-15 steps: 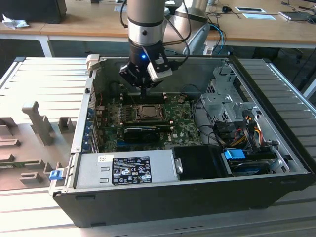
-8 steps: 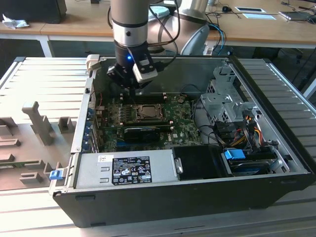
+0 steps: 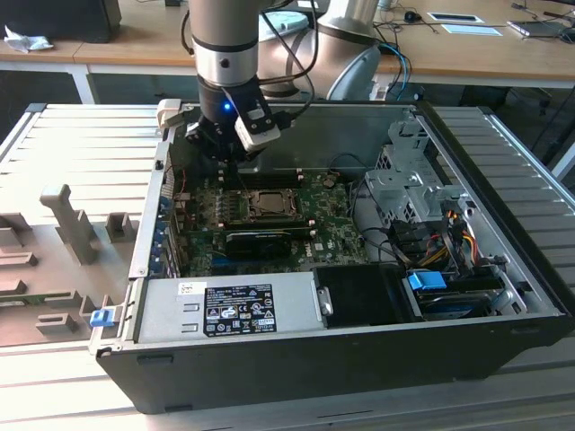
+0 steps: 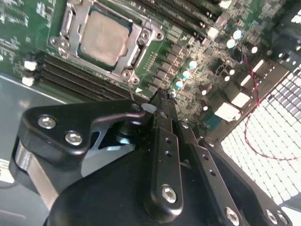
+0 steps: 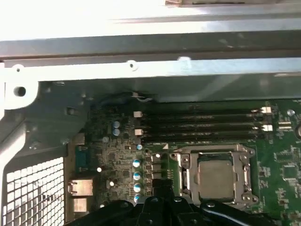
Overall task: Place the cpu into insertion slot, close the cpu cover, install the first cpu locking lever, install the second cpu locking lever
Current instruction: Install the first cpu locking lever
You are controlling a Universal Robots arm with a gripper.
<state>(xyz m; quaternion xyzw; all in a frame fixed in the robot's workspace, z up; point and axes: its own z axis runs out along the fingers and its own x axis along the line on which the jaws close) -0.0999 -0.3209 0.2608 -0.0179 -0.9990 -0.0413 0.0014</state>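
Pincer [image 4: 159, 98], fingers closed, hovers near the cpu [image 4: 103, 37] framed by the cpu cover [image 4: 135, 52].

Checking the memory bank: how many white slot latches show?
4 white latches: two at each end of the black memory slots beside the cpu; others may be hidden.

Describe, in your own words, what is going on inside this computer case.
A robot arm reaches into the open black computer case. The pale grey square cpu sits on the green motherboard with the silver-grey metal frame cover lying flat around it. The arm's black pincer hangs just beside that cover.
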